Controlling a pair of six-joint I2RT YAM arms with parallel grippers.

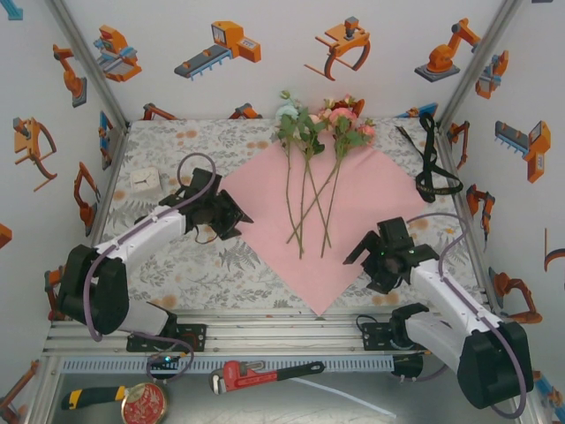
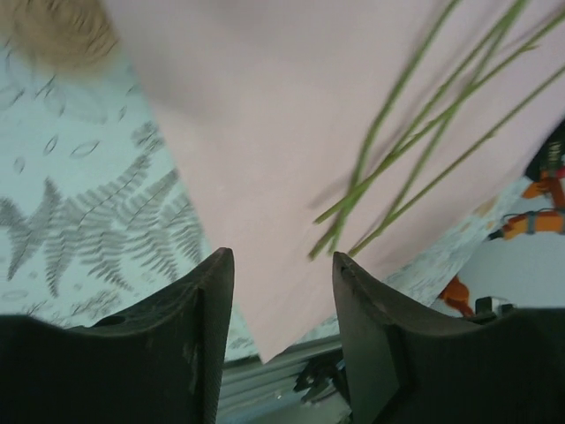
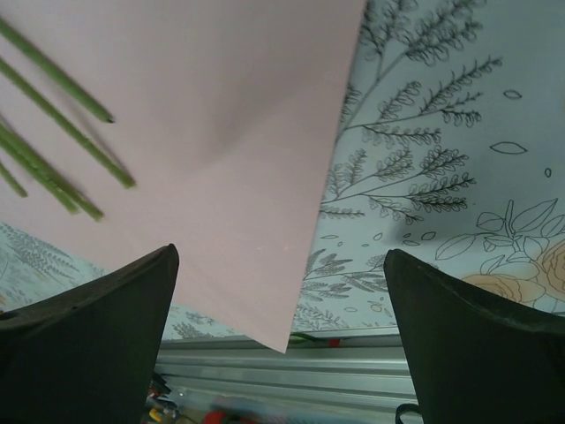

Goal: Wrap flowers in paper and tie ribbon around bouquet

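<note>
The paper lies pink side up as a diamond on the table, one corner at the near edge. On it lie the flowers, blooms at the far end and thin green stems pointing toward me. The black ribbon lies looped at the back right. My left gripper hovers at the paper's left corner, open and holding nothing; in its wrist view the paper and stems lie beyond the fingertips. My right gripper stands wide open over the paper's near right edge, nothing between its jaws.
A floral-printed cover spreads over the table. A small white square object sits at the back left. An aluminium rail runs along the near edge, with a red pipe wrench and other tools below it.
</note>
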